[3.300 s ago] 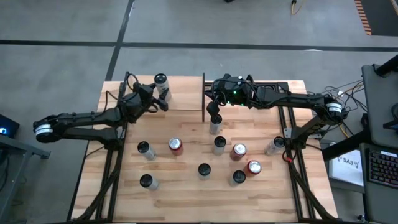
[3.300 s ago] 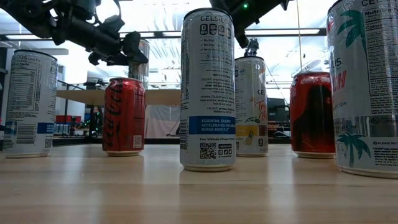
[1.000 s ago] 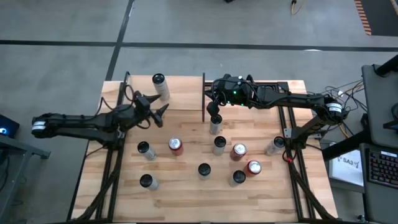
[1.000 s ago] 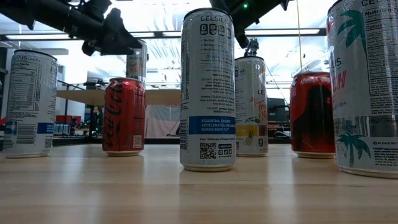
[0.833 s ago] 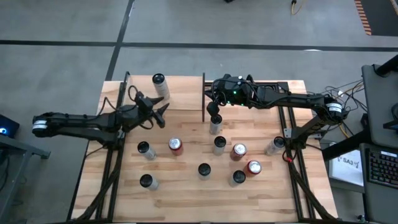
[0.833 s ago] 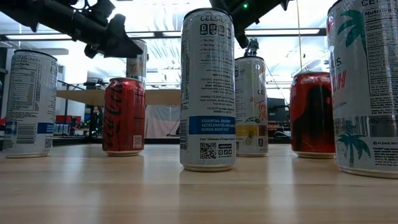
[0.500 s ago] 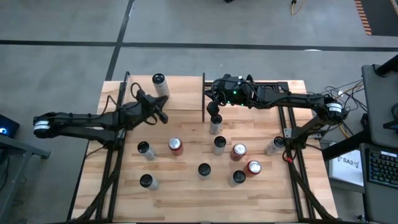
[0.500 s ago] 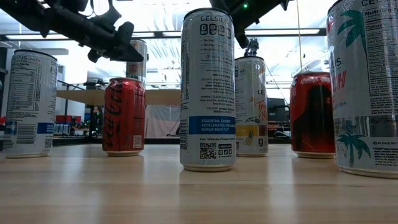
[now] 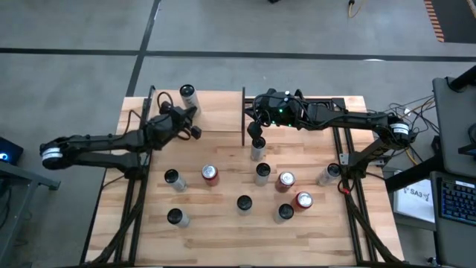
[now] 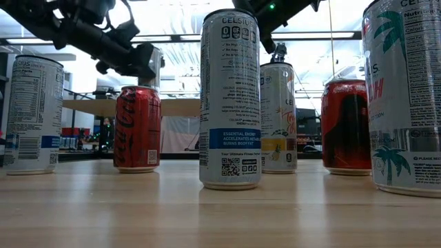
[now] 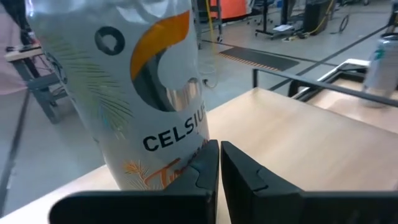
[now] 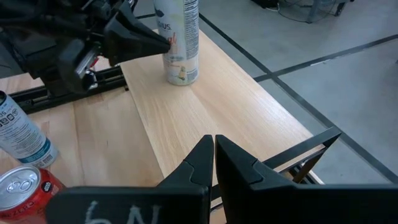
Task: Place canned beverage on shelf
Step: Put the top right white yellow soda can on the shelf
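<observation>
A white and silver canned beverage (image 9: 187, 97) stands upright on its base on the shelf (image 9: 221, 112) at the table's far left. It fills the left wrist view as the can (image 11: 124, 93). My left gripper (image 9: 190, 117) is shut, and its tips are at the can's side (image 12: 163, 42). My right gripper (image 9: 256, 140) hangs shut by the shelf's right edge, above another can (image 9: 258, 152), with nothing in it (image 12: 214, 149). My left gripper has its shut fingertips (image 11: 208, 155) against the lower side wall of the can (image 11: 183, 163). The fingers lie about level and come from the table's near left side. The can stands upright with its base on the shelf.
Several more cans stand upright on the tabletop in front of the shelf, among them red ones (image 9: 210, 173) (image 9: 303, 199) and silver ones (image 9: 172, 177) (image 9: 262, 173) (image 9: 329, 173). The shelf's black posts (image 9: 245, 119) rise beside my right gripper.
My left gripper has shut beside the can on the shelf. The can has slid a little toward the shelf's far left and stays upright.
</observation>
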Available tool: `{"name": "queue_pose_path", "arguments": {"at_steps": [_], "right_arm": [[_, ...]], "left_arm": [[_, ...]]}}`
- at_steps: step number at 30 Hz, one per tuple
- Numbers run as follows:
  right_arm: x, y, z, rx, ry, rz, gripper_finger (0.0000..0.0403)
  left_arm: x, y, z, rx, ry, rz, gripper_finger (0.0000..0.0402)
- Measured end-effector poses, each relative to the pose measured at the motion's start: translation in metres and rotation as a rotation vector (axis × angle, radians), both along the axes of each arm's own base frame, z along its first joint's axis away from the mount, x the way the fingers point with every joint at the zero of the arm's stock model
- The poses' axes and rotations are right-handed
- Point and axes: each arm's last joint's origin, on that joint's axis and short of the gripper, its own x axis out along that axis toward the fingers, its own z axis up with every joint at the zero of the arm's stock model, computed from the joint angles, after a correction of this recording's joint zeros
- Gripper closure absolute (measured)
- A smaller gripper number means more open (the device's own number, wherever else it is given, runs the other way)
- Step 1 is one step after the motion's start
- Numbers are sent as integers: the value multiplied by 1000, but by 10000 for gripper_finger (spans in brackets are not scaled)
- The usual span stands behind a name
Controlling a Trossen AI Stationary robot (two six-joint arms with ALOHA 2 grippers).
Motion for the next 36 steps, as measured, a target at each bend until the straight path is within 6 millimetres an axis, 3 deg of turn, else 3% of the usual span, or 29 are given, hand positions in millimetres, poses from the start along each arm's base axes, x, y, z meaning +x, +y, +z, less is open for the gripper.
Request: {"name": "queue_pose_path", "arguments": {"at_steps": [21,26,30,36], "right_arm": [[0,0,0,2,5,0,394],[0,0,-1,2,7,1,394],[-1,0,-2,7,21,2,394],[-1,0,-2,6,28,3,394]], "left_arm": [[-8,15,0,50,78,70,402],[-14,8,2,36,108,46,402],[-24,-5,3,-26,243,-29,402],[-41,-15,17,-121,346,-36,402]]}}
